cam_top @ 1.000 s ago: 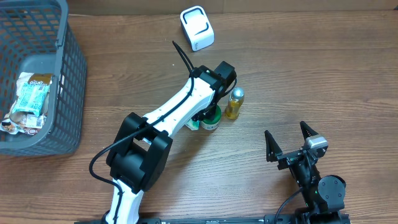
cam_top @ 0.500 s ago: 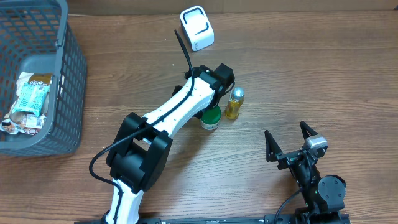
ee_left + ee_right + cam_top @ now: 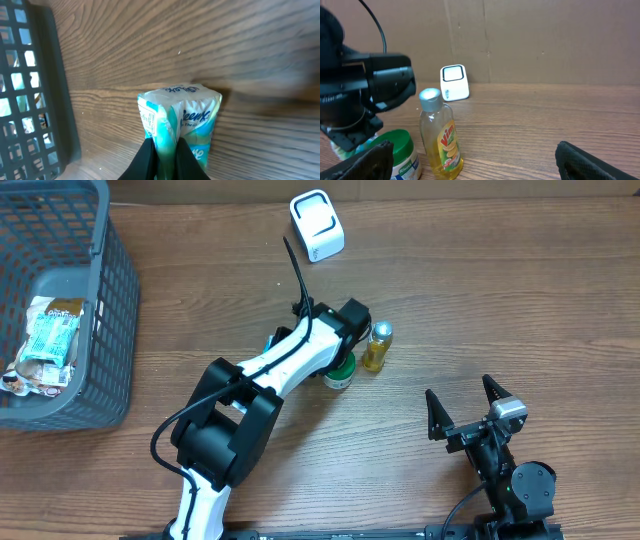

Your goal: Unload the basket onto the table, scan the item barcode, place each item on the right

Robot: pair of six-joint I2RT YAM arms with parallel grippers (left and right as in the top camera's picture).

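Teal-and-white tissue pack (image 3: 185, 107) is pinched at its near end by the L gripper (image 3: 162, 150), jaws closed on it. Whether the pack rests on the wooden table (image 3: 500, 290) or is held clear of it cannot be told. In the overhead view the pack is hidden under the L arm, approx. mid-table, w/ a green-lidded jar (image 3: 342, 372) and yellow bottle (image 3: 377, 348) just beside the wrist. White scanner (image 3: 317, 224) is seen well apart, at the far edge. Grey basket (image 3: 100, 270) is set at far left. R gripper (image 3: 458, 386) is parked near the front edge, jaws spread wide, nothing held.
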